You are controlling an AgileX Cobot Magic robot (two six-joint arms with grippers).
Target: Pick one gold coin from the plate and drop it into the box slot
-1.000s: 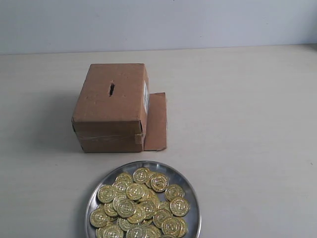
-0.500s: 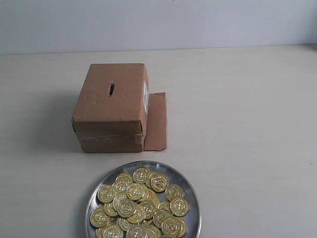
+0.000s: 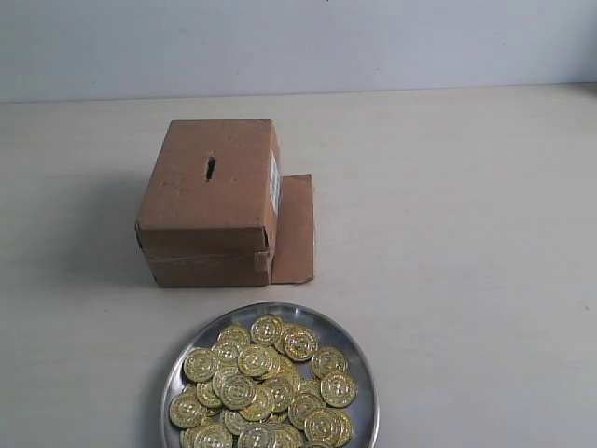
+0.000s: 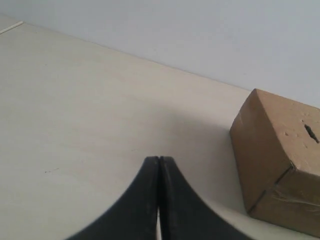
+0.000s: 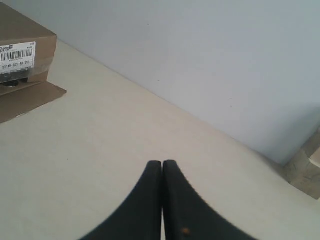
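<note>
My left hand [image 4: 159,159] and right hand [image 5: 162,162] are both clenched on nothing, over bare surface [image 3: 466,233], while the plate [image 3: 366,369] sits near the box [image 3: 210,215], on its camera side, heaped with gold coins [image 3: 261,378]. The coins overlap so tightly that I judge a pinch could lift two or skid off the slick metal, and the slot [image 3: 211,168] is narrow enough that a tilted coin might catch and bounce away.
</note>
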